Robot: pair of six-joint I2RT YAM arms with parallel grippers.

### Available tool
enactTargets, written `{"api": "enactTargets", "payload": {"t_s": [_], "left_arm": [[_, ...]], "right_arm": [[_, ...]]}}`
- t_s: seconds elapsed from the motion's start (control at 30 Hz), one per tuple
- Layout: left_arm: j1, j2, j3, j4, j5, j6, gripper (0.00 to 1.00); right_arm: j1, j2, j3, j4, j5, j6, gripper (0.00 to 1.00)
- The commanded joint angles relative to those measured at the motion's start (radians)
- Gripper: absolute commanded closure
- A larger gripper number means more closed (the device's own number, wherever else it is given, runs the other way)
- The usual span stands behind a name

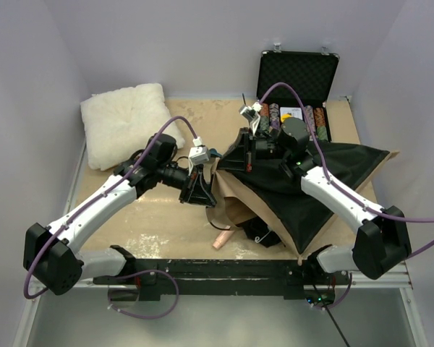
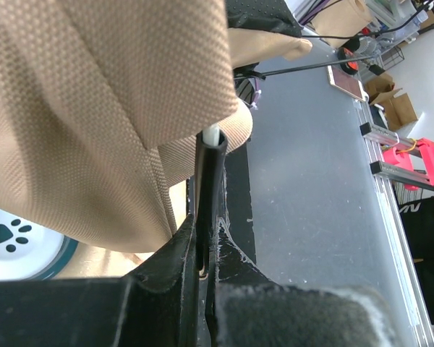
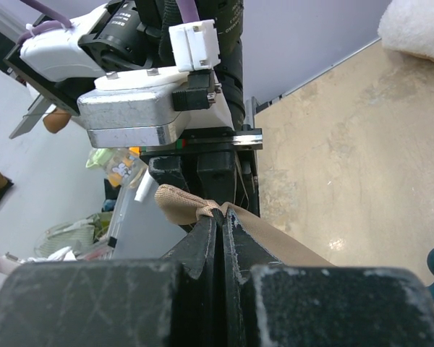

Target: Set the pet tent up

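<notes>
The pet tent (image 1: 325, 191) lies collapsed at the table's middle and right, its tan fabric (image 1: 235, 199) under black mesh lining. My left gripper (image 1: 200, 189) is at the tent's left edge. In the left wrist view this gripper (image 2: 205, 217) is shut on a thin dark pole (image 2: 210, 170), whose white tip (image 2: 212, 135) meets the tan fabric (image 2: 94, 108). My right gripper (image 1: 239, 155) is just above and right of the left one. In the right wrist view it (image 3: 222, 220) is shut on a bunched fold of tan fabric (image 3: 184, 206), facing the left arm's wrist (image 3: 145, 108).
A fluffy white pillow (image 1: 125, 123) sits at the back left. An open black case (image 1: 296, 79) holding poker chips stands at the back right. A small pinkish piece (image 1: 222, 239) lies near the front edge. A white disc with a paw print (image 2: 14, 238) lies under the fabric.
</notes>
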Motion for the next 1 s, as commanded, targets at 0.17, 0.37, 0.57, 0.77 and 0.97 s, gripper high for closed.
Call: {"api": "enactTargets", "payload": {"t_s": [0.17,0.37,0.57,0.77,0.97], "left_arm": [[-0.053,0.092,-0.049,-0.356,-0.030,-0.086,1.00],[-0.050,0.090,-0.037,-0.359,-0.013,-0.079,1.00],[-0.032,0.077,-0.032,-0.374,0.003,-0.069,1.00],[-0.024,0.086,-0.009,-0.373,0.003,-0.066,1.00],[-0.025,0.101,0.035,-0.371,0.010,-0.069,1.00]], "right_arm": [[-0.029,-0.100,0.106,0.362,0.159,-0.034,1.00],[-0.028,-0.126,0.072,0.299,0.138,-0.106,1.00],[-0.028,-0.123,0.069,0.313,0.127,-0.089,1.00],[-0.026,-0.107,0.071,0.311,0.082,-0.095,1.00],[0.004,-0.113,0.089,0.153,0.062,-0.250,1.00]]}}
